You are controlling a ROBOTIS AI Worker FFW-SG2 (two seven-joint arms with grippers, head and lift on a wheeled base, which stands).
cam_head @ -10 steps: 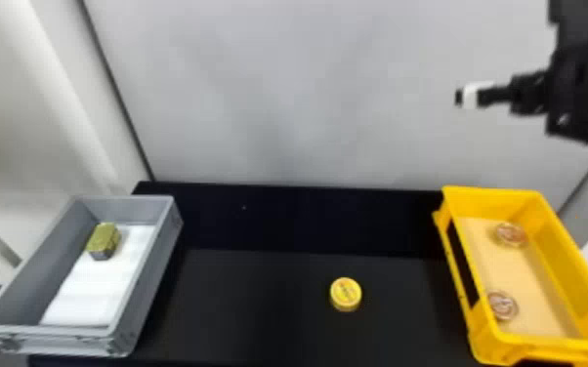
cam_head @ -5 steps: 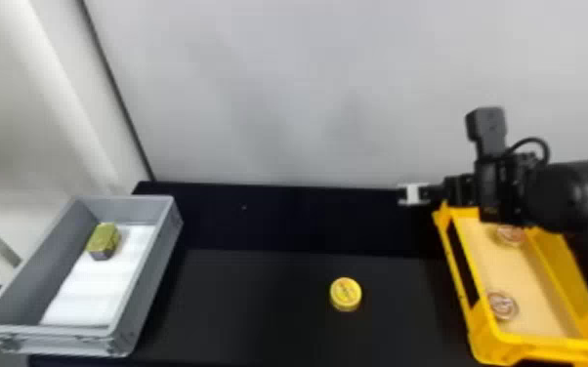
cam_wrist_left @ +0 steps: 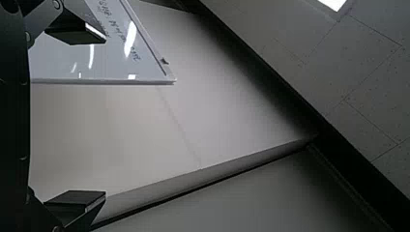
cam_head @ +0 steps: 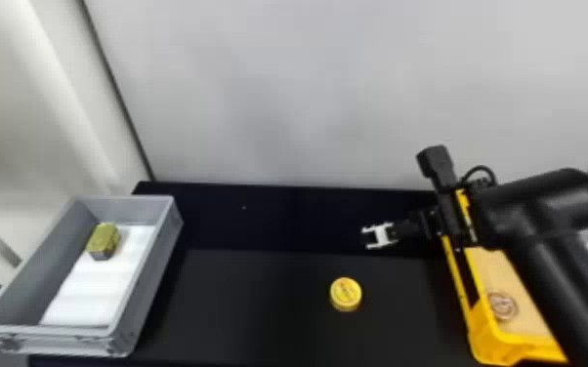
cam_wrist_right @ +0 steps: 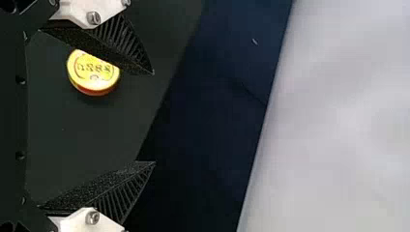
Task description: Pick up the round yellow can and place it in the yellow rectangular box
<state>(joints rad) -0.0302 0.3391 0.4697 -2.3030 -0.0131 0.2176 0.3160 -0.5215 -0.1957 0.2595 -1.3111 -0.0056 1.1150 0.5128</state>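
Note:
In the head view my right gripper (cam_head: 367,237) hangs over the back right of the black table, behind and slightly right of the round yellow can (cam_head: 346,294). The can lies flat on the table, apart from the gripper. In the right wrist view my right gripper (cam_wrist_right: 153,118) is open, and one finger partly covers the can (cam_wrist_right: 94,72) beyond it. The yellow rectangular box (cam_head: 495,341) is at the right, partly hidden under my right arm; a round tin (cam_head: 503,306) lies in it. My left gripper (cam_wrist_left: 105,118) is open and empty in the left wrist view, facing a pale wall.
A grey box (cam_head: 144,288) stands at the left, holding a small gold-green tin (cam_head: 103,241) and a white sheet (cam_head: 90,293). Behind the black table (cam_head: 259,302) rises a pale wall (cam_head: 307,97). A whiteboard (cam_wrist_left: 111,63) is near my left gripper.
My right arm has come down from the upper right and moved left and nearer, now reaching across the yellow box toward the table's middle. The can has stayed in place.

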